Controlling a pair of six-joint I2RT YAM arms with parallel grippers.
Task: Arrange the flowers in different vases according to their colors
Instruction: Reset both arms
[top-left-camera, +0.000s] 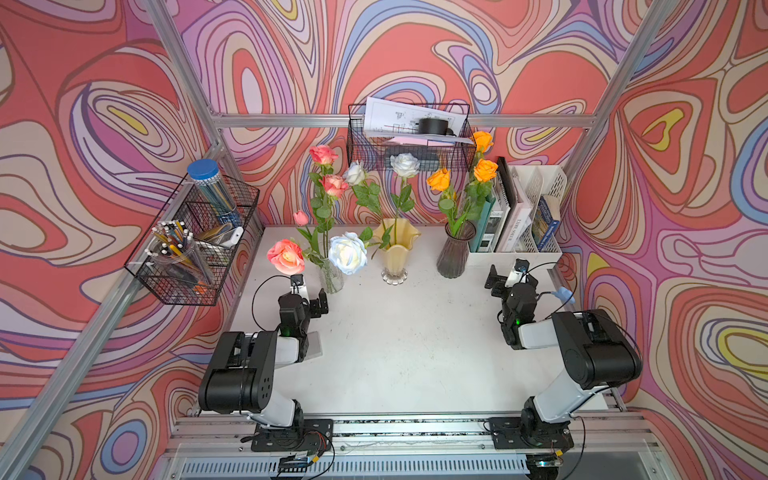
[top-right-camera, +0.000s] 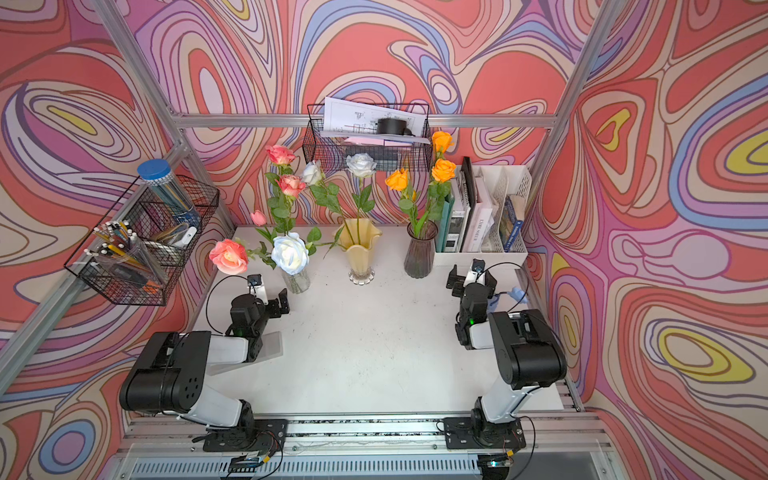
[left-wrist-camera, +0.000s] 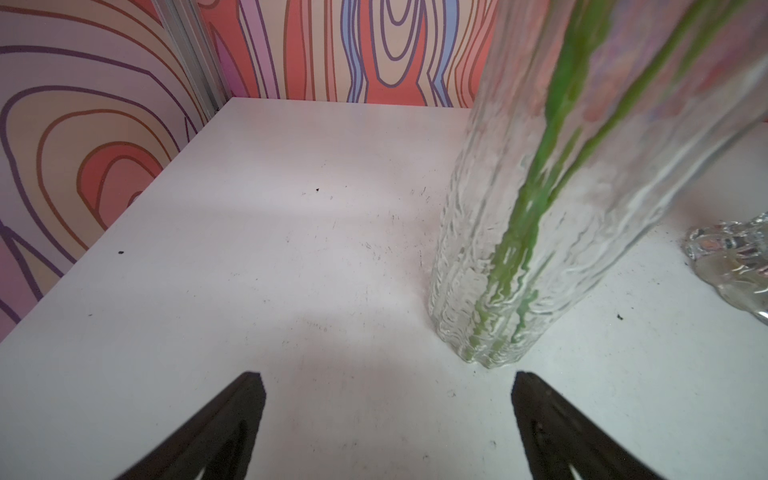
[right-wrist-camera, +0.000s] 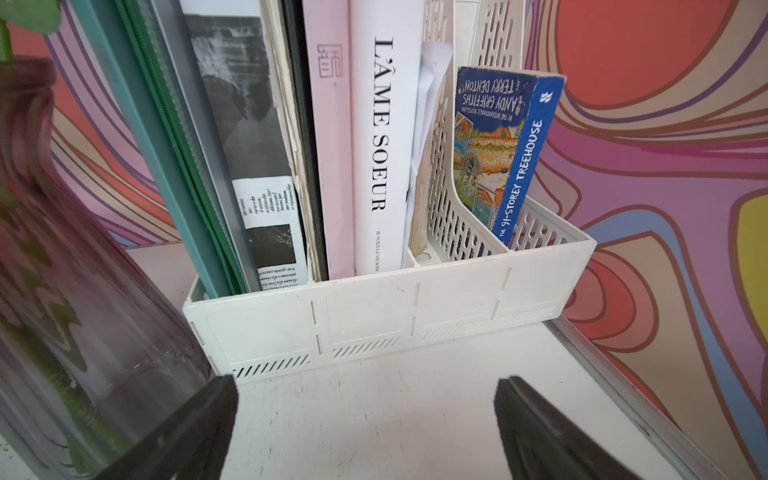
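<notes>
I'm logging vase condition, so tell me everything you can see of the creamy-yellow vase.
The creamy-yellow vase stands upright on the white table, between the clear vase and the purple vase, touching neither. Its glossy, glass-like body flares to a wavy rim above a clear faceted foot. Green stems of white roses rise from its mouth.

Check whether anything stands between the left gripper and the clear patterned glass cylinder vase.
Nothing visible does. In the left wrist view, only bare white table lies between the open left gripper and the clear patterned glass cylinder vase.
</notes>
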